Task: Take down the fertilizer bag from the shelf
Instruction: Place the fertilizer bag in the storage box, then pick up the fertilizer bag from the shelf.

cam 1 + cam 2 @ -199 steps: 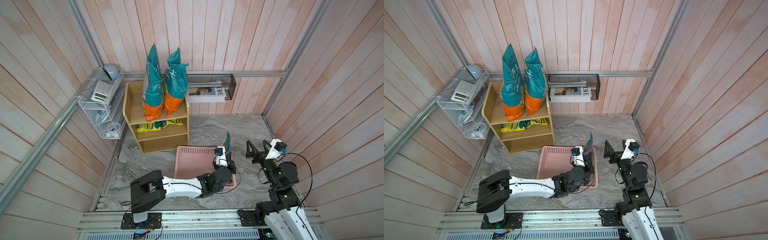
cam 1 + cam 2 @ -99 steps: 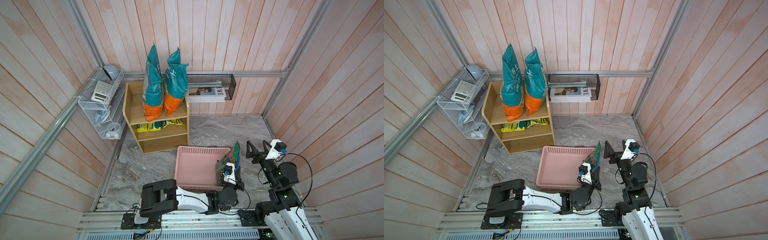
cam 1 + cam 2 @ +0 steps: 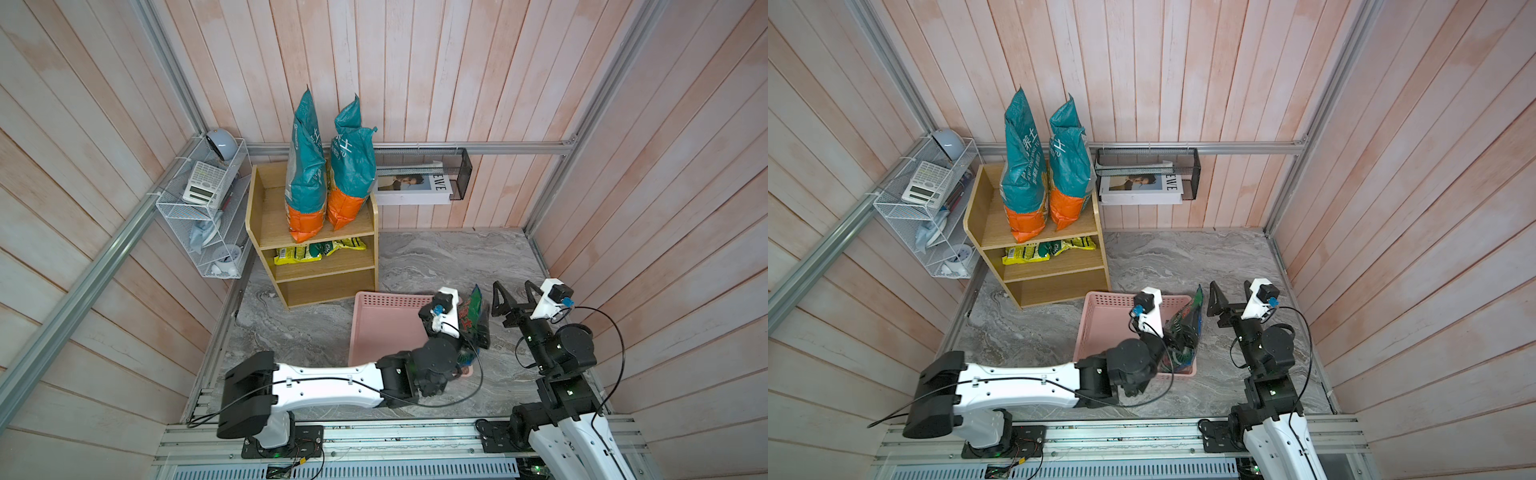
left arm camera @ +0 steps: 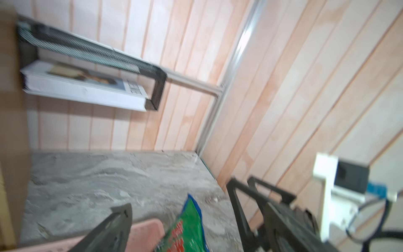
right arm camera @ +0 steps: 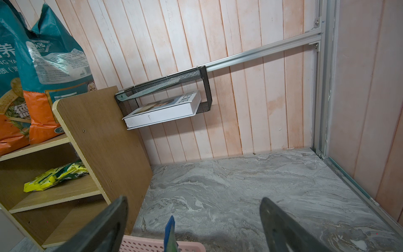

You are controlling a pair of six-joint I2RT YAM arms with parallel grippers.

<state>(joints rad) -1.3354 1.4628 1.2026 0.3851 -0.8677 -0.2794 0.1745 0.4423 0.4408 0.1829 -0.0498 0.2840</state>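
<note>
Fertilizer, in one small green bag (image 3: 473, 309) with red print, is off the shelf (image 3: 328, 291) and stands on end in the single pink basket (image 3: 395, 296) on the marble floor, at the basket end nearest the right arm. The left gripper (image 3: 476, 332) sits around the bag with its jaws apart. In the left wrist view one finger (image 4: 118, 222) stands clear of the bag, with pink rim showing between them, so nothing is clamped. The right gripper (image 3: 512, 291) hovers just beside the bag's top, also spread wide and holding nothing. Behind the basket is the light-wood shelf with three tiers. Two tall teal-and-orange bags (image 3: 305, 174) stand upright side by side on its top tier. Yellow-and-green packaging (image 3: 318, 251) lies flat on the middle tier, and whether it is one pack or two I cannot tell. The lowest tier shows only wood. On the side wall hangs one white wire rack (image 3: 199, 232) carrying a calculator (image 3: 203, 183). On the back wall one black mesh basket (image 3: 461, 174) holds a white book (image 3: 411, 189).
</note>
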